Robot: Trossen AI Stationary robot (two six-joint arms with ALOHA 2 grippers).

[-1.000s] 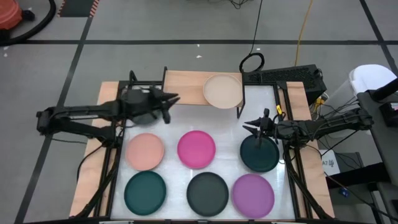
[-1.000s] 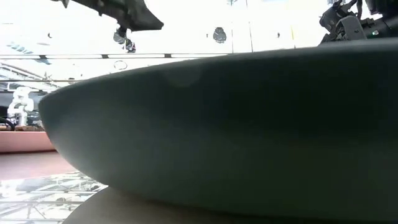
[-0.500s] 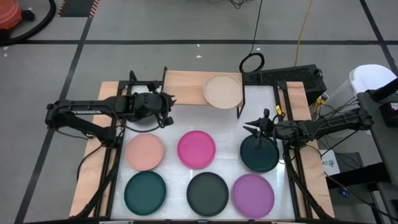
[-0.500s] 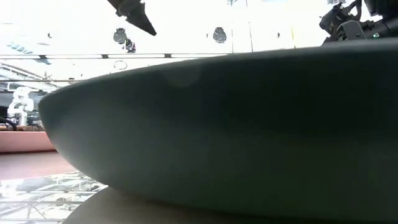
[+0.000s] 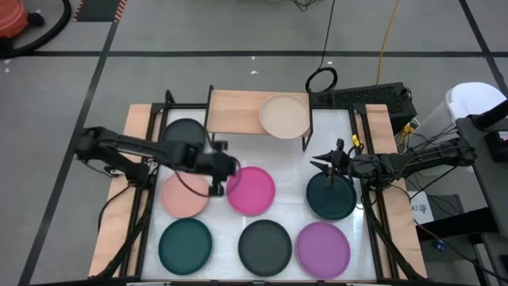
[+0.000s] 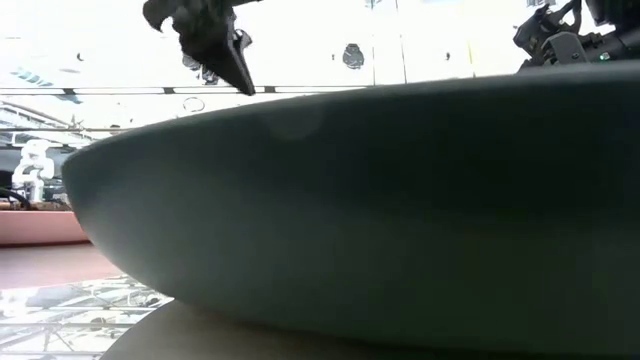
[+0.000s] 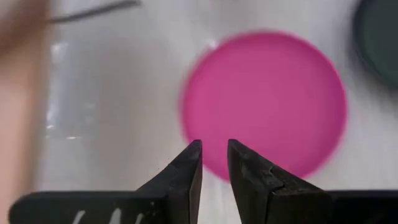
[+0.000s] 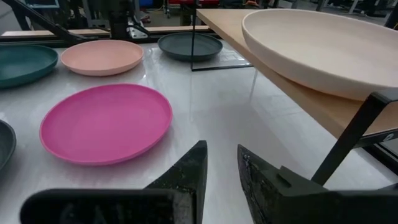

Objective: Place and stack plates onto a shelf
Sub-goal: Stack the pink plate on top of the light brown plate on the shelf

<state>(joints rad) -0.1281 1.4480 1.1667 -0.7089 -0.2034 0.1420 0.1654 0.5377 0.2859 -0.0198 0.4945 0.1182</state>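
table [image 5: 294, 163], magenta plate [image 5: 252, 190] beside left hand [image 5: 220, 175]

The shelf [image 5: 238, 111] is carrying a beige plate [image 5: 284, 116] at its right end. The table [image 5: 218, 210] around it is holding seven plates [image 5: 251, 190] in front, one charcoal plate [image 5: 183, 131] lying just left of the shelf.

A white table [image 5: 295, 163] with wooden edges fills the centre; at one o'clock a black keyboard [image 5: 373, 97] and coiled cable [image 5: 321, 79], an orange vacuum [image 5: 17, 17] at eleven, a white bin [image 5: 474, 101] at three
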